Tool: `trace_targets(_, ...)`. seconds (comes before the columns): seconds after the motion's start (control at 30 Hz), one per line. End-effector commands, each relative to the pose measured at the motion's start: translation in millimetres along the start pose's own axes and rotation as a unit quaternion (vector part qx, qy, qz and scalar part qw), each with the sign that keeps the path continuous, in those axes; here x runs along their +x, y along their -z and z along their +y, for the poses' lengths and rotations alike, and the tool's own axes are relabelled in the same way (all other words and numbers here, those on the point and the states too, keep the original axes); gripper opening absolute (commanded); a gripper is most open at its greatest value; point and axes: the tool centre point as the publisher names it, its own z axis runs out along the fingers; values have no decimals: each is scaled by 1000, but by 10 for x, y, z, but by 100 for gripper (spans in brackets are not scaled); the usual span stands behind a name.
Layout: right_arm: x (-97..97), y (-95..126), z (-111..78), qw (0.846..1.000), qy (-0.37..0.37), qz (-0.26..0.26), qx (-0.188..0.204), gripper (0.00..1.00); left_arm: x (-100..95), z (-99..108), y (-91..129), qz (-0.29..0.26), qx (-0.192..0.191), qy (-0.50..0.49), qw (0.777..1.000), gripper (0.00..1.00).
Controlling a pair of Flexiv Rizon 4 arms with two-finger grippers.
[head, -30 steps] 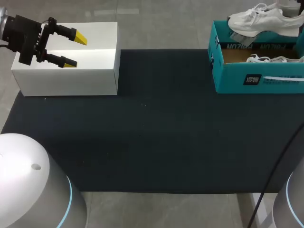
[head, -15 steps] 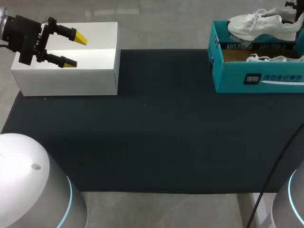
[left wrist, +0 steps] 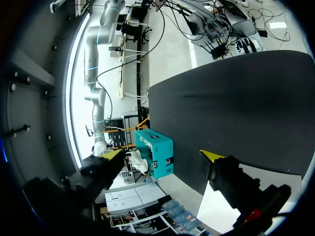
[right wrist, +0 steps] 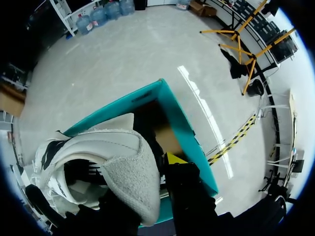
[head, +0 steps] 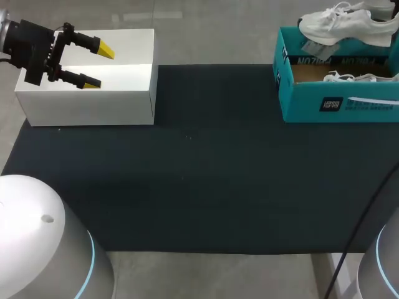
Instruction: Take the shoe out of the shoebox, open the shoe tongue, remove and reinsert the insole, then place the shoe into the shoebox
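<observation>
- Since our right pincer [right wrist: 150, 177] seems to hold the shoe [head: 340, 26] only by the soft back of the heel, the shoe could slip out and fall. One yellow tip shows outside the heel, and the other is hidden.
- The shoe hangs in the air over the shoebox [head: 336, 103], at the far right corner of the worktop [head: 206, 174]. It has not been set down on the worktop yet.
- If we bring it out too low, the sole could bump the box wall and push the box along, because card is light.
- The laces look loose. They could catch on the box edge or on the other shoe [head: 355, 78] lying inside.
- Our left pincer [head: 100, 66] is spread wide and holds nothing. It hovers over the white box [head: 93, 93] at the far left corner, well apart from the shoe, so it cannot catch a fall.
- The shoe is white, with bendy cloth on top, fuzzy grey lining at the heel and a thick sole.
- The shoebox is blue-green card, with flat stiff walls and brown inside. The worktop is dark, dull and flat.
</observation>
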Motion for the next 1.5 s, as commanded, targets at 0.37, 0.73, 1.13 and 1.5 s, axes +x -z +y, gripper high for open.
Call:
trace_targets(0.37, 27, -155, -159, 993, 3, 3, 115, 0, -2, 7, 5, 2, 1, 0, 1000, 100)
trace_targets(0.73, 1, -432, -126, 991, 10, -26, 133, 0, -2, 7, 5, 2, 1, 0, 1000, 100)
trace_targets(1.13, 63, -797, -106, 986, 19, -40, 159, 0, -2, 7, 5, 2, 1, 0, 1000, 100)
trace_targets(1.5, 73, -993, -116, 984, 14, -43, 175, 0, -2, 7, 5, 2, 1, 0, 1000, 100)
